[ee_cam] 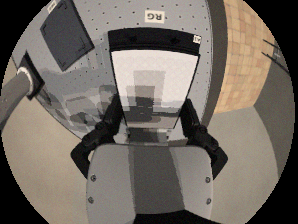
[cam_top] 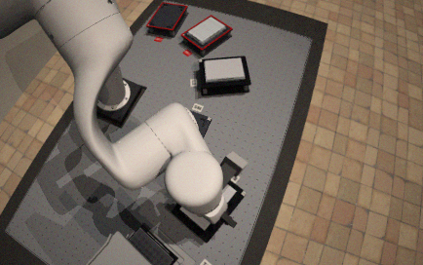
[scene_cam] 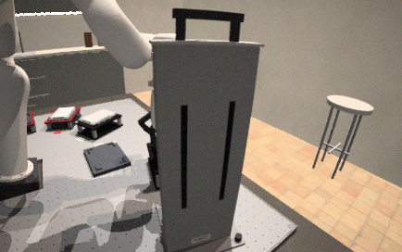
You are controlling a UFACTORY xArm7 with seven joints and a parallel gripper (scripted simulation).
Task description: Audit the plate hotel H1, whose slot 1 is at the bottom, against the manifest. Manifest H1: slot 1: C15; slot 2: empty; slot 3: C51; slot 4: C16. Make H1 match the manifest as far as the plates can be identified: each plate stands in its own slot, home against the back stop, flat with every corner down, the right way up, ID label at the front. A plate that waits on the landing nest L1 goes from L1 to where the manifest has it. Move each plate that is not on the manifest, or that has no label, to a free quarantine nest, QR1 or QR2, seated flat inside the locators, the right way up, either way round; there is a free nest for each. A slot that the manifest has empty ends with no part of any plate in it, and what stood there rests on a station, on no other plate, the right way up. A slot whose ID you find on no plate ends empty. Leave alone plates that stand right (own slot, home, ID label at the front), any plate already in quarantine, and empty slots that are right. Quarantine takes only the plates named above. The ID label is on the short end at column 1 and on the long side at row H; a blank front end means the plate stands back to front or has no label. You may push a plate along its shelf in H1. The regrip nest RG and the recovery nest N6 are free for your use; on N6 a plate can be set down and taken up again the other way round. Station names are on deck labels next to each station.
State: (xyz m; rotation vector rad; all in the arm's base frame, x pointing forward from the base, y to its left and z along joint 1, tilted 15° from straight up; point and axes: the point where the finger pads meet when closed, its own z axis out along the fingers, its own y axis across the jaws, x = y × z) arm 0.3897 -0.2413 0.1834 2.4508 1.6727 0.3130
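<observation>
In the wrist view my gripper [ee_cam: 152,104] is shut on the long sides of a white-topped plate [ee_cam: 154,86]. The plate is over the black regrip nest, next to the deck label RG [ee_cam: 154,16]. I cannot tell whether the plate rests on the nest or hangs just above it. In the top view my wrist [cam_top: 195,182] covers only part of the plate, and light parts of its top show inside the nest's edges [cam_top: 214,221]. The plate hotel H1 [scene_cam: 204,139] shows its closed back in the exterior view, so its slots are hidden. Its top shows at the bottom edge of the top view [cam_top: 132,248].
Two red-edged quarantine nests stand at the far end: one [cam_top: 167,16] looks bare, the other [cam_top: 207,31] holds a light plate. A black raised nest [cam_top: 224,72] carries another light plate. A flat dark nest [scene_cam: 106,157] lies mid-deck. The arm base [cam_top: 114,94] stands at the left.
</observation>
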